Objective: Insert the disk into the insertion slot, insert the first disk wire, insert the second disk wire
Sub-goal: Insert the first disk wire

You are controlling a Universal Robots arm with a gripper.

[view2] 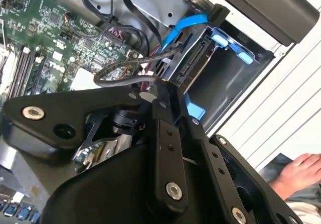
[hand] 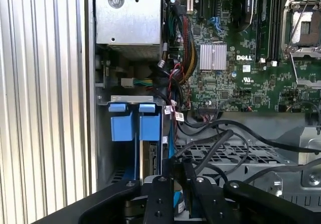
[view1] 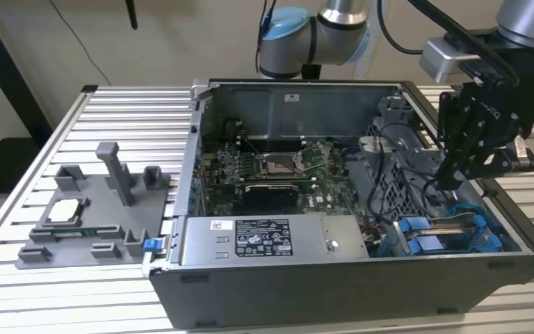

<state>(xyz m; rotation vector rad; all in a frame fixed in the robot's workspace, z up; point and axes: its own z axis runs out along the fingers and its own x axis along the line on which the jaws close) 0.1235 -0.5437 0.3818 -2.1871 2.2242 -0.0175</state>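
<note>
Exterior view, item one: the disk lies seated in the insertion slot at the near right corner of the computer case, connector end turned inward, we judge, so wires can reach it. Item two: the gripper hangs just above, drawn narrow and, as we read the first wrist view, pinching a black disk wire.

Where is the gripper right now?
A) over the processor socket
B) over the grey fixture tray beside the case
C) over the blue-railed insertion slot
C: in the exterior view the gripper hangs just above the insertion slot with its blue rails.
</note>
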